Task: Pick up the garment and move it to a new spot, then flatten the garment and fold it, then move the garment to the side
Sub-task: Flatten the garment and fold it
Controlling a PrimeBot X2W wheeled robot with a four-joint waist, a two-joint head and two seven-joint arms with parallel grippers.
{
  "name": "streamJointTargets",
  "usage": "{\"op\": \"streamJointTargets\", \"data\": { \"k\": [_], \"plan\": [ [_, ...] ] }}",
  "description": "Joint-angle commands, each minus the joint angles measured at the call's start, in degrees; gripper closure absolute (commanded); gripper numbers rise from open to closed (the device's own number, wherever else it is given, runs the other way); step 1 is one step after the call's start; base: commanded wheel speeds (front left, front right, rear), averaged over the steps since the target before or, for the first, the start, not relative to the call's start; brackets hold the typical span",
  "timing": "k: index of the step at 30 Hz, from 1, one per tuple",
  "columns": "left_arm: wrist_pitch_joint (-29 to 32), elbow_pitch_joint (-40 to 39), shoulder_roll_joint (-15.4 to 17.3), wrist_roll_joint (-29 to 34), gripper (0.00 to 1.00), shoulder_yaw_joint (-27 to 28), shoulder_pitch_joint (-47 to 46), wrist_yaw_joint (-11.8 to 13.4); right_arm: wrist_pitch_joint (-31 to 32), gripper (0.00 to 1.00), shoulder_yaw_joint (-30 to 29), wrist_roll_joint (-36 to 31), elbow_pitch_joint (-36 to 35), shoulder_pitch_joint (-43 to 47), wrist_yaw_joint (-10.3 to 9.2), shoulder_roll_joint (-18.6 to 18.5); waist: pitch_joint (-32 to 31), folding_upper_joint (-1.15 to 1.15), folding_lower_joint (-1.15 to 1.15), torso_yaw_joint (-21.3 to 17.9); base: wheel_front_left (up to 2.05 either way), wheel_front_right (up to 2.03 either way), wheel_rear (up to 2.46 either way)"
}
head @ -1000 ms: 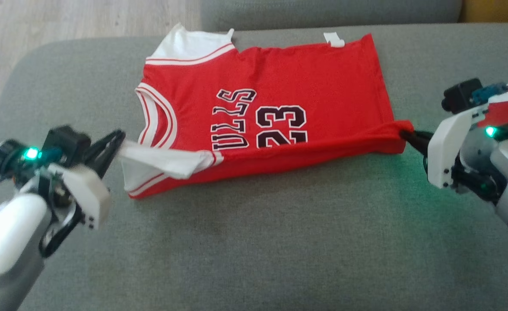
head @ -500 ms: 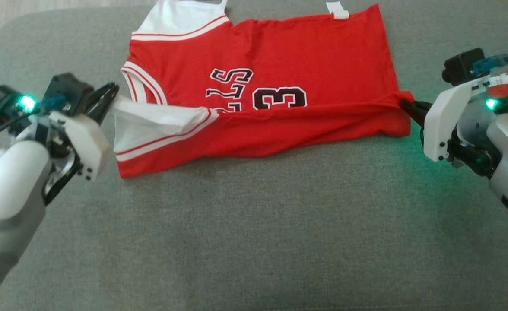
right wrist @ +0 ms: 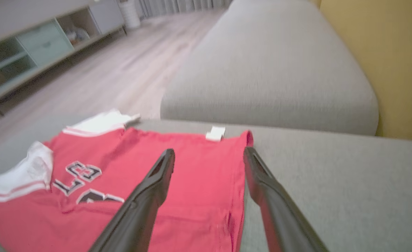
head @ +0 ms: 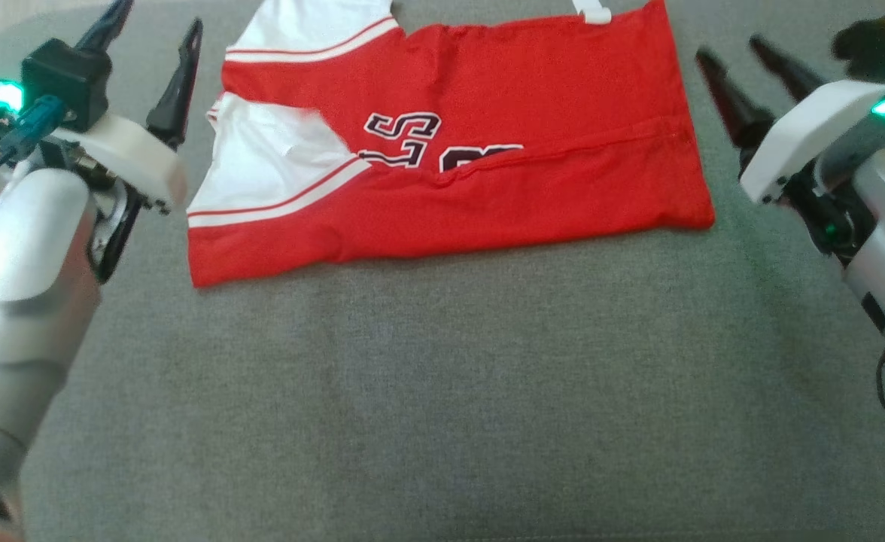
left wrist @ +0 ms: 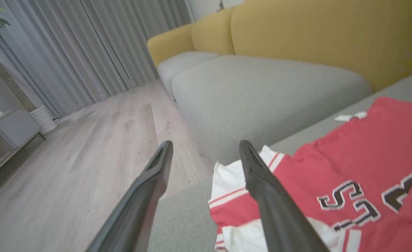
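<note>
The grey cushion (head: 442, 391) spreads wide under everything. On its far part lies the red garment (head: 533, 196), flat, with its near edge folded up over the lower half of the black lettering and its white-trimmed shoulder end toward the robot's left. The left gripper (head: 158, 19) hangs just beside that shoulder end, its two fingers spread apart and holding nothing. The right gripper (head: 728, 49) stands just off the hem end, fingers likewise apart and empty. A small white tag (head: 591, 10) sticks out from the garment's far edge.

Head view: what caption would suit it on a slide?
Open left gripper and right gripper flank a folded red jersey on a grey cushion.
</note>
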Motion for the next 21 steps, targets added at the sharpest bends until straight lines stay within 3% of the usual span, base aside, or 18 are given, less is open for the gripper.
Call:
{"op": "streamJointTargets", "data": {
  "k": [1,5,8,9,10,14,18,21],
  "plan": [
    [-1.77,-0.74,1.45,-0.82,0.00,3.55,-2.50,0.97,-3.98,0.00,-1.21,-0.46,-0.49,0.01,-0.11,0.37,-1.06,0.00,0.00,0.11,0.00,0.00,0.00],
    [-3.37,-2.52,0.03,-1.95,0.00,6.54,0.31,2.70,-9.97,0.00,-3.69,-2.26,0.73,1.36,-0.11,2.36,-3.03,0.00,0.00,0.22,0.00,0.00,0.00],
    [-3.52,-9.38,-0.99,-1.80,0.00,11.90,5.40,5.47,-11.27,0.00,-9.80,-5.32,-0.04,3.35,-0.11,4.35,-4.86,0.00,0.00,0.45,0.00,0.00,0.00],
    [-3.53,-11.96,-1.40,-1.29,0.00,13.48,7.84,6.39,-11.31,0.00,-13.22,-8.01,-1.69,4.52,-0.11,4.66,-5.37,0.00,0.00,0.50,0.00,0.00,0.00],
    [-3.54,-17.04,-2.77,-0.05,0.00,16.33,12.90,8.14,-11.33,0.00,-20.74,-13.60,-4.95,9.06,-0.11,6.05,-6.25,0.00,0.00,0.71,0.00,0.00,0.00],
    [-3.55,-25.27,-5.53,3.98,0.00,20.34,23.27,10.82,-11.35,0.00,-35.37,-26.01,-13.04,21.00,-0.11,12.15,-7.48,0.00,0.00,0.93,0.00,0.00,0.00],
    [-3.56,-30.88,-8.15,6.42,0.00,26.12,33.53,12.99,-11.36,0.00,-45.34,-37.69,-21.53,31.92,-0.11,20.09,-7.94,0.00,0.00,0.23,0.00,0.00,0.00],
    [-3.56,-34.22,-9.60,10.20,0.00,28.76,40.21,12.93,-11.36,0.00,-48.25,-44.27,-26.81,38.30,-0.11,23.11,-8.10,0.00,0.00,-0.12,0.00,0.00,0.00]
  ]
}}
